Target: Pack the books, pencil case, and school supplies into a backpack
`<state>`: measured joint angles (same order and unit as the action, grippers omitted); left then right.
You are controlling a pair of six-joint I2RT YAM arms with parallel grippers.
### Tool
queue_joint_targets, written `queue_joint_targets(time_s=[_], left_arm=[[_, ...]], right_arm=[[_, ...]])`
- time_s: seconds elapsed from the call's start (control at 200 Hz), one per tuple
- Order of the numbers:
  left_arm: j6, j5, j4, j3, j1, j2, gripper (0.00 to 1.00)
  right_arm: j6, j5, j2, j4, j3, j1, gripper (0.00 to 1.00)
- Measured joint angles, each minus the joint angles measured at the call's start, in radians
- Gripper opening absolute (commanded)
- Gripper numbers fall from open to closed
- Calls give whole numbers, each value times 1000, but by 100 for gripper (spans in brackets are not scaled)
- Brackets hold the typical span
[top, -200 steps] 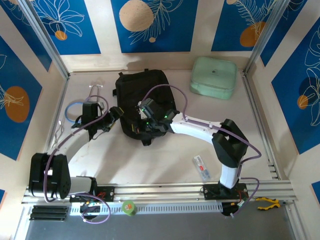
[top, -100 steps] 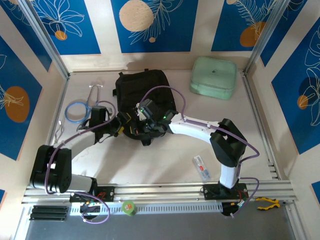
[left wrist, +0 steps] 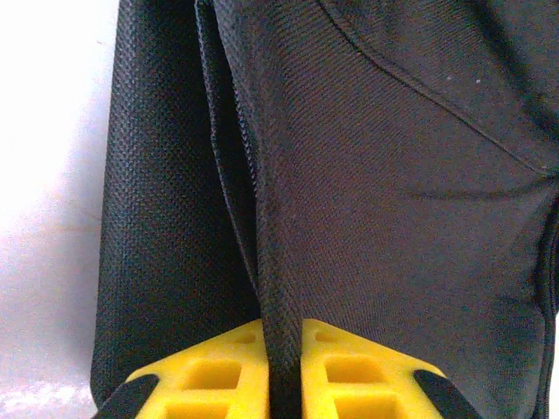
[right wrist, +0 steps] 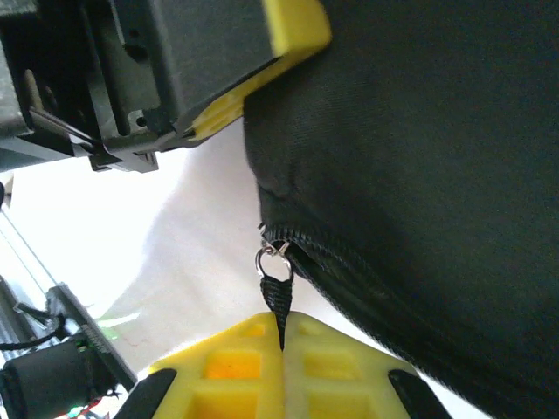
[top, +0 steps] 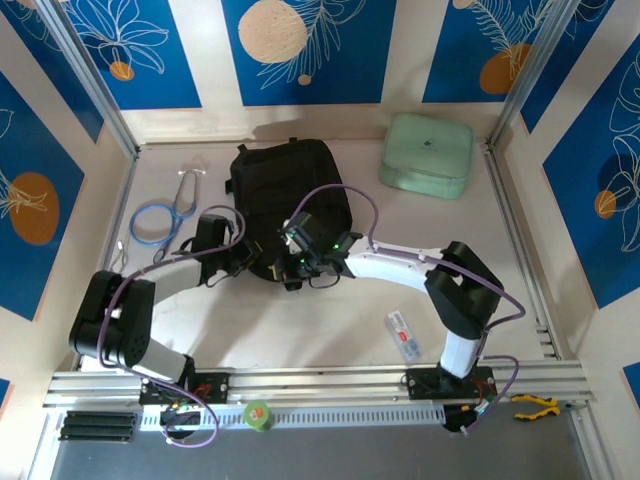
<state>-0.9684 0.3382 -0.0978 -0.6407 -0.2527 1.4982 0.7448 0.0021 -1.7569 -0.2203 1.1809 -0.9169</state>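
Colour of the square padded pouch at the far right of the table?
Mint green; the square padded pouch shows best in the top external view.

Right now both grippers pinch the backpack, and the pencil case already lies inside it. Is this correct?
Not quite: the pencil case is not inside; the top view shows it on the table near the right arm's base. The rest holds: the left gripper and the right gripper both pinch the backpack.

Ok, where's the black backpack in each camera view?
Top external: backpack, upper centre of the picture.
Left wrist: its black fabric across the frame, a fold pinched in the left gripper.
Right wrist: right side, zipper pull in the right gripper.
Shared landmark: the left gripper's yellow fingers.
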Motion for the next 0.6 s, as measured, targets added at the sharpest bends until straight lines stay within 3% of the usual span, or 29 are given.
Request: queue_joint_targets(time_s=[0.4, 0.595], left_arm=[[14, -7, -22, -16, -6, 76, 5], [32, -10, -14, -24, -6, 77, 5]], right_arm=[[95, 195, 247, -139, -180, 89, 0], [87, 207, 310, -192, -225, 161, 0]])
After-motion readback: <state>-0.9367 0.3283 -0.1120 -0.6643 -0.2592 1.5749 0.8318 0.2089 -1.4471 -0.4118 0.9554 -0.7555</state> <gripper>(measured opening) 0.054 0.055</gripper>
